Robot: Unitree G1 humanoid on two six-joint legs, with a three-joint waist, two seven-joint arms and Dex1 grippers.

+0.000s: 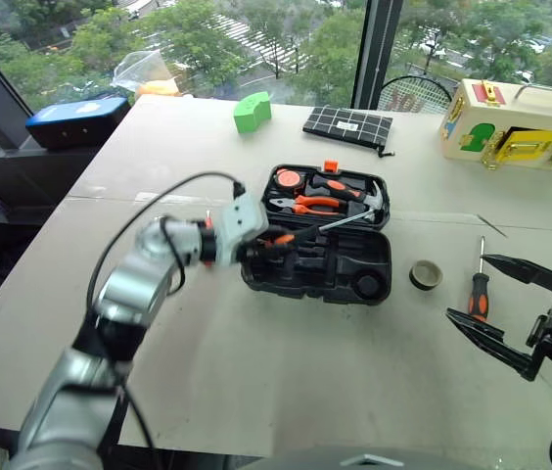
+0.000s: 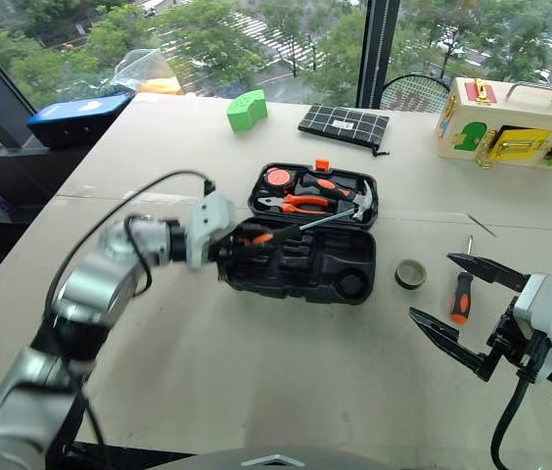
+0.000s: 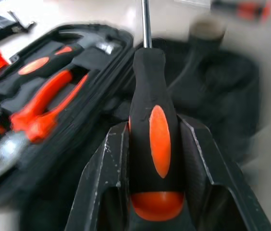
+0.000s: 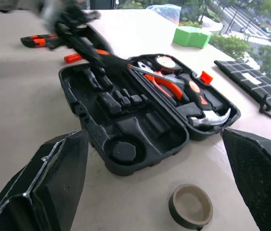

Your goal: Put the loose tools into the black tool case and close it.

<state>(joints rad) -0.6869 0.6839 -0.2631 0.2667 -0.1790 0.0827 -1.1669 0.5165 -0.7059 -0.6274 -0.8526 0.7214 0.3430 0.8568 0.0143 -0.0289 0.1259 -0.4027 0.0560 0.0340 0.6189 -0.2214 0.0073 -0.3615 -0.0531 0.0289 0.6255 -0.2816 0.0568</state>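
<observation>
Left gripper (image 1: 253, 251) grips a screwdriver (image 1: 300, 233) over the open black tool case (image 1: 354, 284); right gripper (image 1: 496, 308) gapes wide.

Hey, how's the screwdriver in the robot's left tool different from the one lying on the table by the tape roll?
The held screwdriver is clamped in the left tool above the open black tool case; the table screwdriver lies loose on the table, touched by nothing. The held one's shaft slants across the case; the table one points away from the robot. Both have black-and-orange handles and metal shafts.
</observation>
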